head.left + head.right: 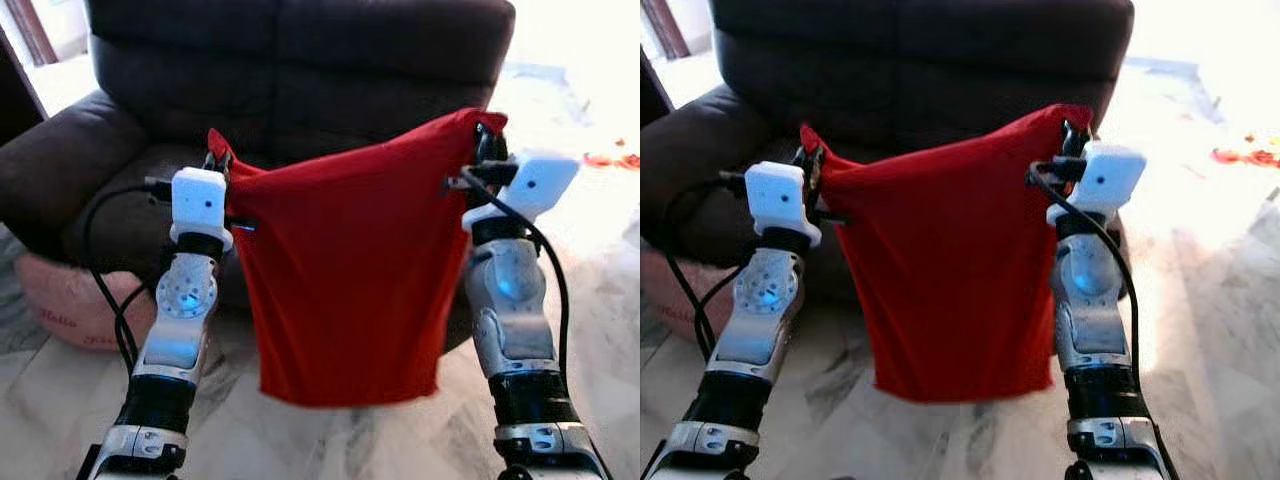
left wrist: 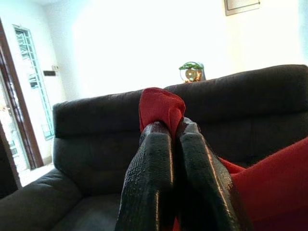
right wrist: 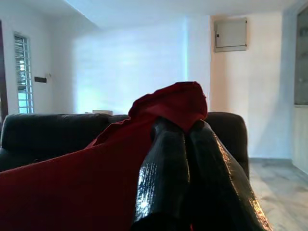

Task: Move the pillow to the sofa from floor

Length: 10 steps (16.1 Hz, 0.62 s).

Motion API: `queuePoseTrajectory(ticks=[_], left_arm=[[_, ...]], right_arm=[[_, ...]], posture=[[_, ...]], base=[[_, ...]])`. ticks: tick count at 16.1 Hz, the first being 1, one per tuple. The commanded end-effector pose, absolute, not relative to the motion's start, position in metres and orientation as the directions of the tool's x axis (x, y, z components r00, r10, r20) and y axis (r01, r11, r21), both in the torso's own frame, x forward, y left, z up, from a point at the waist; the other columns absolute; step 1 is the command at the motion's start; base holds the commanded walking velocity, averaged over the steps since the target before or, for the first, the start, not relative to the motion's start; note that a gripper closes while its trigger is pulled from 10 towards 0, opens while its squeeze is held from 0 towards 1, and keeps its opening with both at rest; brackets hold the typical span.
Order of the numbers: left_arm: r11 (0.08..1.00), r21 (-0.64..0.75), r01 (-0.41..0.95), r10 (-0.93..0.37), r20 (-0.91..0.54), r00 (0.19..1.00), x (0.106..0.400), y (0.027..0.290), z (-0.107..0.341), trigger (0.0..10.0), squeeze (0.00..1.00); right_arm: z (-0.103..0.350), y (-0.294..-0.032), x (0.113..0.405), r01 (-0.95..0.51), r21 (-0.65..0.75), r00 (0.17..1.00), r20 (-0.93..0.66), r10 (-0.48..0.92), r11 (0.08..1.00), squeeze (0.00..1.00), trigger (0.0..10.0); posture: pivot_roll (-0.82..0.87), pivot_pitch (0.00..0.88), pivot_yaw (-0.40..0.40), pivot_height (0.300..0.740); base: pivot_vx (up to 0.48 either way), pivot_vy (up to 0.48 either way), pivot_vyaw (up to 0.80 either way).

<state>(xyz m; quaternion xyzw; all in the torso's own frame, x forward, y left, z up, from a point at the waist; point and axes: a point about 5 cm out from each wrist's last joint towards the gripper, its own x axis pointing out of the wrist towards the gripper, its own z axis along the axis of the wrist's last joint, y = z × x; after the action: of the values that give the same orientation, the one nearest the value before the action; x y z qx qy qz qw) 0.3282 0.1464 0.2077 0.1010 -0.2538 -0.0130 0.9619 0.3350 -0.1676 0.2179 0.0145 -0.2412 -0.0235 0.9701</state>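
Above the marble floor (image 1: 600,300), just in front of the dark sofa (image 1: 300,80): red pillow (image 1: 350,280) hanging limp like an empty cover, stretched between both arms. Left gripper (image 2: 174,132) pinched tight on one top corner, right gripper (image 3: 185,130) clamped on the other. Pink cushion (image 1: 70,300) on floor by sofa's left arm.
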Motion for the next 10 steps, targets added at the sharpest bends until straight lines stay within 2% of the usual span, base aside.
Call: queuePoseTrajectory(ticks=[1,9,10], left_arm=[[0.976,0.211,-0.058,-0.073,0.562,0.824,0.325,0.147,0.229,10.0,0.0],[0.972,0.226,-0.06,-0.085,0.581,0.81,0.324,0.145,0.242,10.0,0.0],[0.972,0.228,-0.059,-0.087,0.582,0.809,0.324,0.144,0.244,10.0,0.0]], right_arm=[[0.237,-0.173,0.332,0.057,0.047,0.844,0.531,-0.073,0.997,0.0,10.0],[0.241,-0.172,0.332,0.057,0.056,0.859,0.507,-0.078,0.997,0.0,10.0],[0.241,-0.172,0.333,0.05,0.066,0.862,0.501,-0.077,0.997,0.0,10.0]], posture=[[0.04,0.0,-0.06,0.74],[0.04,0.009,-0.064,0.74],[0.04,0.01,-0.064,0.74]], base=[[0.251,0.0,0.0],[0.292,0.0,0.0],[0.3,0.0,-0.8]])
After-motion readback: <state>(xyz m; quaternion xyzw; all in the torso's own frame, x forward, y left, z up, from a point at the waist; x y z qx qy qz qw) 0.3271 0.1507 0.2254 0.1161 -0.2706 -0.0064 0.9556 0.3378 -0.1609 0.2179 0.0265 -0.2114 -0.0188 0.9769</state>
